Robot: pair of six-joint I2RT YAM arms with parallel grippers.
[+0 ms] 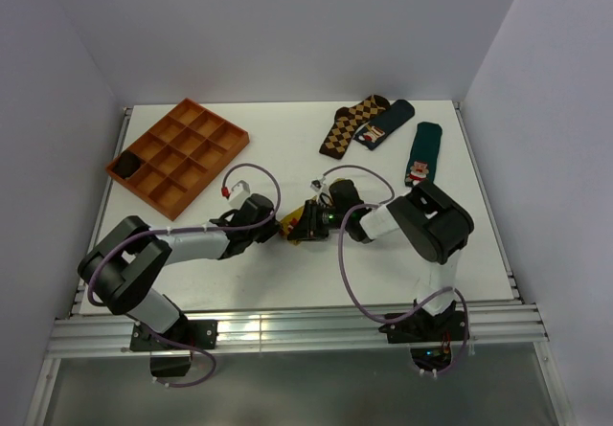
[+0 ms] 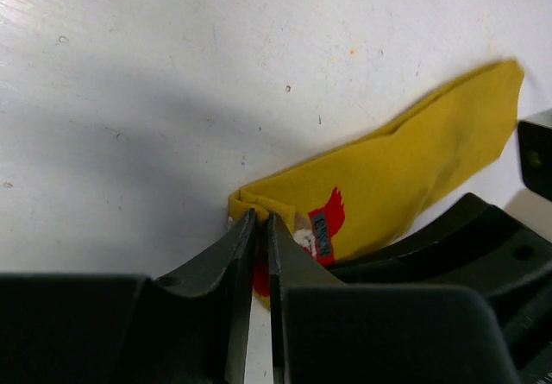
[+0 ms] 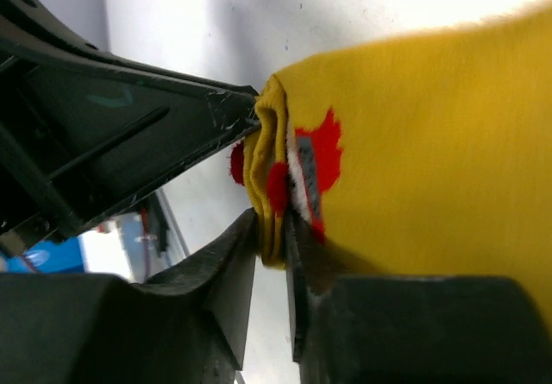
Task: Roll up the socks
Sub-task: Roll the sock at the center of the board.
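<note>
The mustard-yellow sock [image 1: 291, 223] lies on the white table between my two arms, mostly hidden by them in the top view. In the left wrist view the sock [image 2: 405, 160] stretches away up-right, its cuff end folded over by the red-and-white figure [image 2: 323, 229]. My left gripper [image 2: 260, 218] is shut on that folded edge. In the right wrist view the sock [image 3: 431, 142] fills the right side. My right gripper [image 3: 274, 229] holds the same fold from the other side, jaws a little apart with the layers pressed between them. The left gripper's fingers [image 3: 112, 134] meet it at the fold.
An orange compartment tray [image 1: 177, 153] sits at the back left with a dark item [image 1: 127, 166] in one cell. A brown-and-tan argyle sock [image 1: 350, 124] and two dark green socks [image 1: 385, 124] [image 1: 422, 153] lie at the back right. The arms' cables loop above the table.
</note>
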